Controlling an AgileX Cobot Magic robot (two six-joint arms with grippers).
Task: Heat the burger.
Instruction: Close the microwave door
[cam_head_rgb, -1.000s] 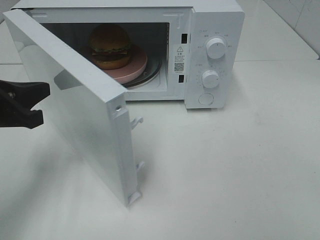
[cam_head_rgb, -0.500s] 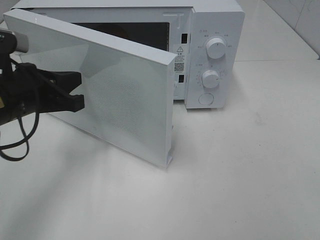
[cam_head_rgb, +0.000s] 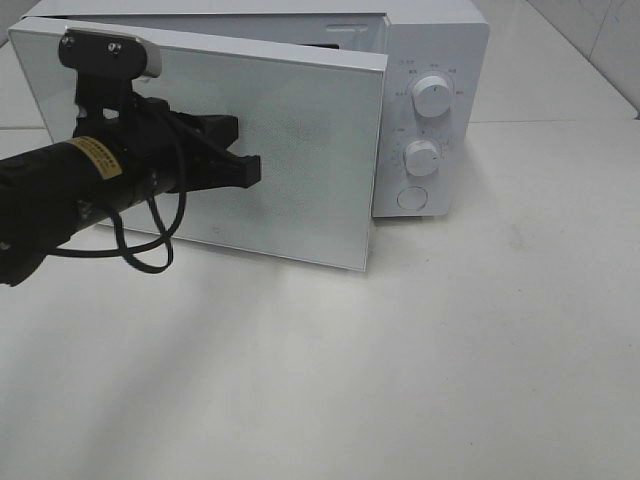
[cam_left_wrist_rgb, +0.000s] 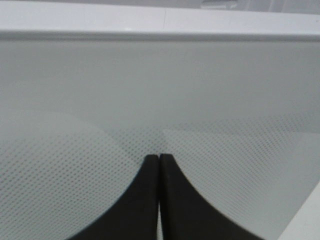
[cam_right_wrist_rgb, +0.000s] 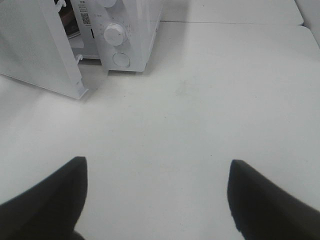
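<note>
my left hand (cam_head_rgb: 250, 170): pinched shut, empty, tips against the microwave door (cam_head_rgb: 300, 150) | my right hand (cam_right_wrist_rgb: 157, 162): spread wide, empty, above desk (cam_right_wrist_rgb: 200, 100) | burger: unseen, I reckon behind the door ahead of my left hand | handling: likely light, soft, squashy; cradle its sides gently

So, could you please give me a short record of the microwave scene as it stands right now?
microwave: white, on the table
door: nearly closed, a gap at its latch edge
burger: not visible behind the door
left fingers: shut together, tips on the door front
right fingers: wide apart, holding nothing, above the table
upper dial, lower dial: nothing touching them
</note>
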